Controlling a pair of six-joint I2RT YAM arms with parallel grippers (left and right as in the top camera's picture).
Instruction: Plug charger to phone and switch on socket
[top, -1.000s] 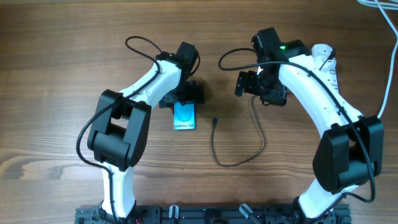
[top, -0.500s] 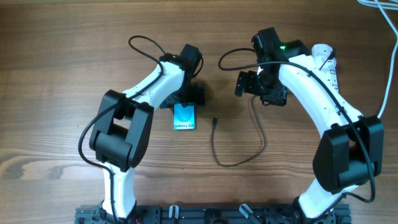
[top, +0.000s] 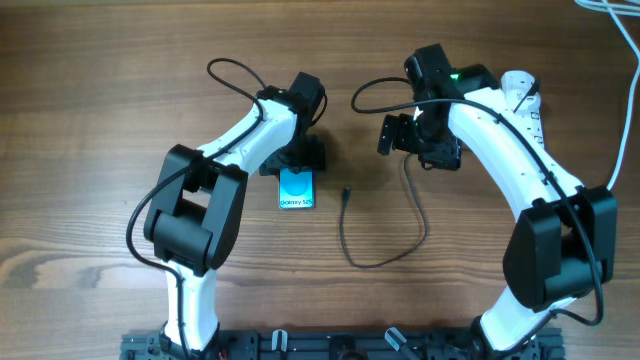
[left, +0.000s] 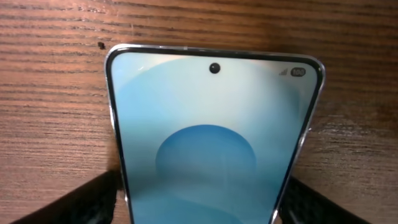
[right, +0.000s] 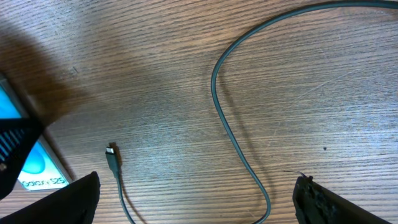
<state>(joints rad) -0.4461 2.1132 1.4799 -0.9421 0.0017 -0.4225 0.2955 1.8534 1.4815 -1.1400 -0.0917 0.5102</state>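
The phone (top: 296, 188) lies flat on the wooden table, cyan screen up, "Galaxy" text at its near end. My left gripper (top: 300, 157) sits over its far end. In the left wrist view the phone's screen (left: 214, 137) fills the middle of the frame, and the gripper's (left: 200, 190) fingers press against both long edges. The charger, a thin black cable (top: 385, 258), loops on the table with its connector tip (top: 345, 191) right of the phone. My right gripper (top: 403, 135) hovers open and empty above the cable (right: 237, 146); the tip (right: 111, 153) lies apart from the phone's corner (right: 31, 168). The socket (top: 522, 92) is mostly hidden behind the right arm.
A white lead (top: 622, 40) runs off the table's far right corner. The robot base rail (top: 330, 345) lines the near edge. Bare wood lies left of the left arm and along the far side.
My left arm has shifted slightly to the right over the phone's far end. The phone, the cable and the right arm have not moved.
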